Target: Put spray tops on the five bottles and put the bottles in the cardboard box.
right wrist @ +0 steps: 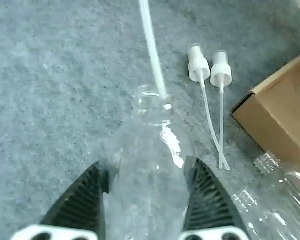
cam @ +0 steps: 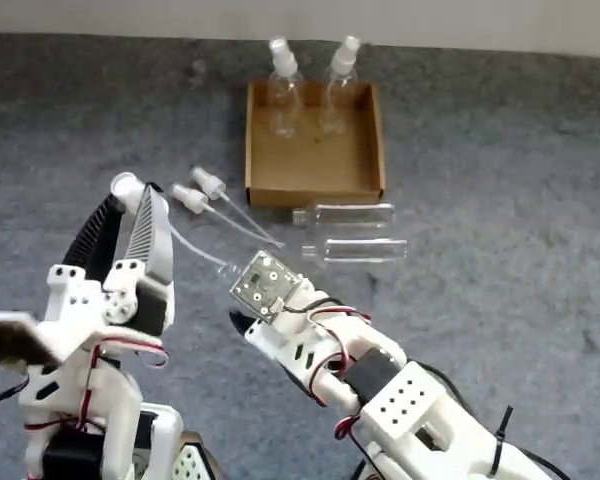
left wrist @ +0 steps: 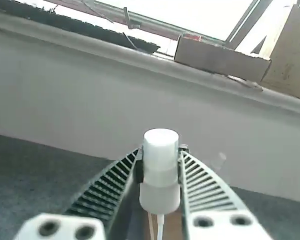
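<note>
Spray top (left wrist: 160,175), tube at bottle (right wrist: 150,175) mouth

Cardboard box (cam: 315,168): shallow, open, far centre. Two capped bottles (cam: 284,98) (cam: 336,92) sit side by side inside, at the far wall. Two uncapped bottles (cam: 352,214) (cam: 365,249) lie on their sides just near of the box, necks left. Two loose spray tops (cam: 208,183) (cam: 189,197) lie left of the box. The fifth bottle (right wrist: 150,200) is clamped in the right gripper (right wrist: 149,170), and the fifth spray top (left wrist: 160,187) in the left gripper (left wrist: 160,154), tube tip at the bottle mouth.

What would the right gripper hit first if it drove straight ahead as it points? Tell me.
The dip tube of the spray top in the left gripper: its end sits at the mouth of the bottle that the right gripper holds. Depth is unclear.
</note>
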`<state>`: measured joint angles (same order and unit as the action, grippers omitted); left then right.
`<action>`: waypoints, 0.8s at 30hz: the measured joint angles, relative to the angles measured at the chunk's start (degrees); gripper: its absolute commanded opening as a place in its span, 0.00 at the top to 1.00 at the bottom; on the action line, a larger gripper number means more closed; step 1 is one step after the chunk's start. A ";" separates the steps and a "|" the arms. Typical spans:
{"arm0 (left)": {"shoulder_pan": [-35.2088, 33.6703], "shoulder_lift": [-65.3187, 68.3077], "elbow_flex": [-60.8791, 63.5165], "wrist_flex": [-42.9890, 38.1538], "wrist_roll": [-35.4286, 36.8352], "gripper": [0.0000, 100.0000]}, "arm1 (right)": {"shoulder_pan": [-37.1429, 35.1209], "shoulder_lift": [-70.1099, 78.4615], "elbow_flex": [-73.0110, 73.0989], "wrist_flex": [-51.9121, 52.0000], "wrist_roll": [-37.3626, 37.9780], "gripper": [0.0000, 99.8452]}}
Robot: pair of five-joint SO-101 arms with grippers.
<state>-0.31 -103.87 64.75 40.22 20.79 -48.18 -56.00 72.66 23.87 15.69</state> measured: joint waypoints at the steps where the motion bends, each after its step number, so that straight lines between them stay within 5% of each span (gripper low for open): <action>1: 0.00 -0.26 1.05 -0.09 0.00 1.00 | 0.00 0.00 0.00 0.00 0.00 1.00; 12: 3.78 -0.35 3.16 -0.18 0.00 1.00 | 0.09 0.00 0.00 0.00 -0.18 1.00; 24: 10.64 -0.35 6.68 -0.09 0.00 1.00 | 5.71 0.00 -0.09 0.00 -10.20 1.00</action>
<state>10.33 -104.22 71.43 40.13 20.79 -42.46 -56.00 72.57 23.87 5.49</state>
